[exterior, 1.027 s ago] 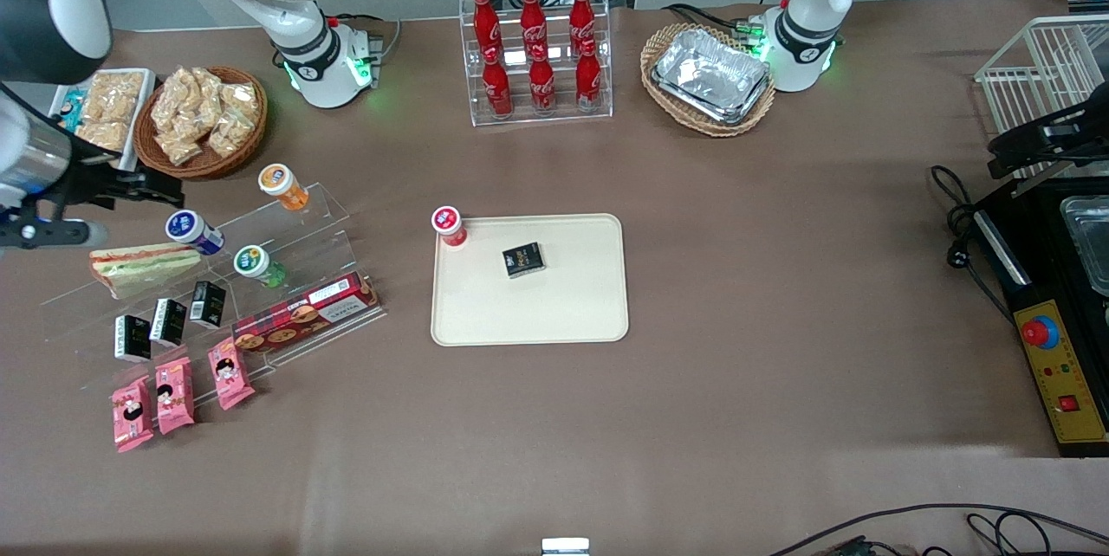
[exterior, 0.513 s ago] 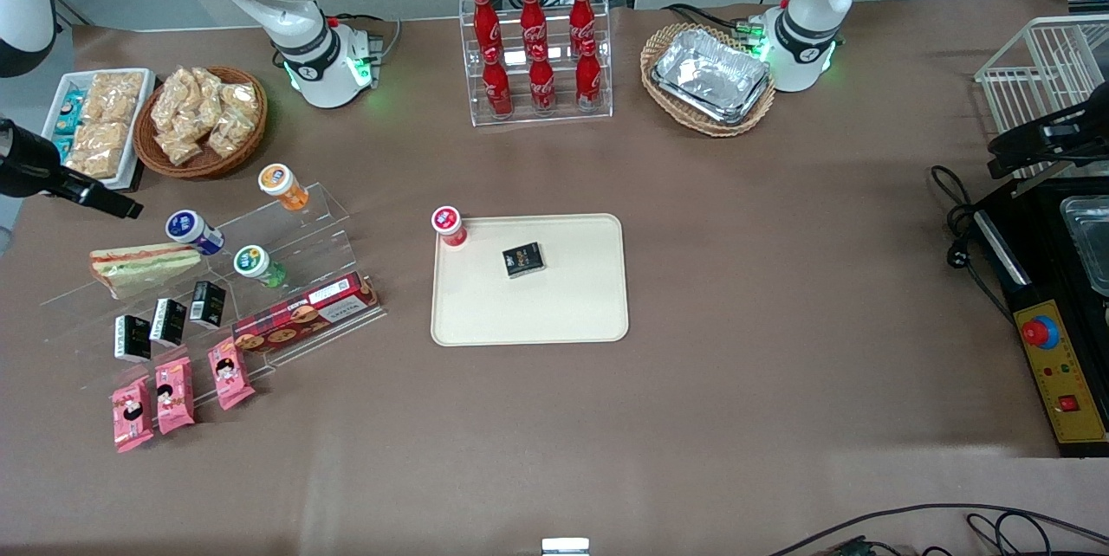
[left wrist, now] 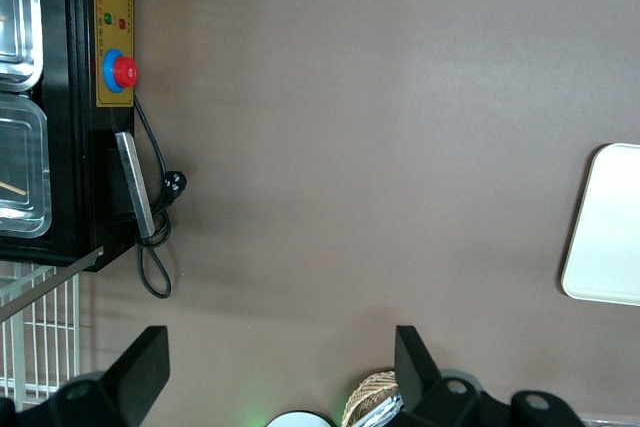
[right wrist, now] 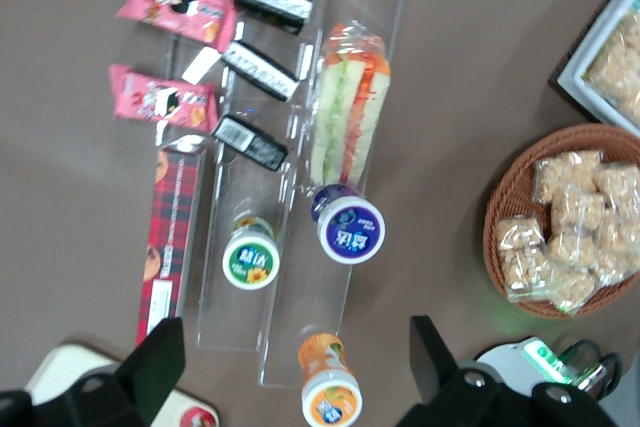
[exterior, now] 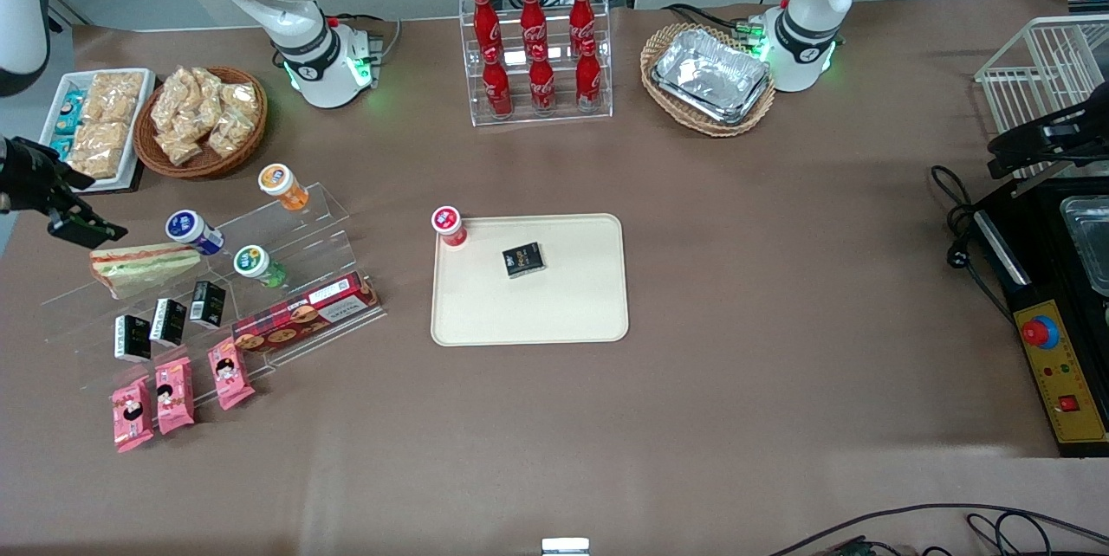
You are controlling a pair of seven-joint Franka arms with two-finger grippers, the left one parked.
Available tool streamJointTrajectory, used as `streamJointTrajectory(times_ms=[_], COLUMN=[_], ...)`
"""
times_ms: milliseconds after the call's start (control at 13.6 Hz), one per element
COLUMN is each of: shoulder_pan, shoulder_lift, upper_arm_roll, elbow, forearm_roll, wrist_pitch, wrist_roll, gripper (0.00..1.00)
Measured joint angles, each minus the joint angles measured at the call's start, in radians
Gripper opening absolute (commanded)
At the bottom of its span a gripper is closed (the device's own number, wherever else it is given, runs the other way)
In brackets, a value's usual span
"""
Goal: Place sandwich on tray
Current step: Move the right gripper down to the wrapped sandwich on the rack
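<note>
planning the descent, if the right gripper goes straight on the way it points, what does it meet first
Probably the purple-lidded cup on the clear stand, not the sandwich beside it. The open gripper hangs above them; depth is unclear.

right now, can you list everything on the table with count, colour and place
sandwich: 1, pale with red and green, on the clear stand
tray: 1, cream, mid table
black box: 1, on the tray
red cup: 1, at the tray's corner
cups: 3, orange, blue, green, on the stand
small black boxes: 3, on the stand
biscuit box: 1, red, on the stand
pink packets: 3, nearer the camera than the stand
cola bottles: 6, red, in a clear rack
foil trays: silver, in a basket
snack basket: 1, brown
gripper: 1, black, open, just above the sandwich
</note>
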Motion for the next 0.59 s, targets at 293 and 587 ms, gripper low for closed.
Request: streamJointTrajectory(times_ms=[293, 587], shoulder_pan=[-0.023, -0.03], shoulder_lift=[0.036, 0.058], upper_arm_roll=[-0.032, -0.069], elbow=[-0.038, -0.072], forearm_roll=[0.005, 0.006], wrist_pitch=[0.066, 0.158], wrist_roll=[0.053, 0.053], gripper=[1.0, 1.0])
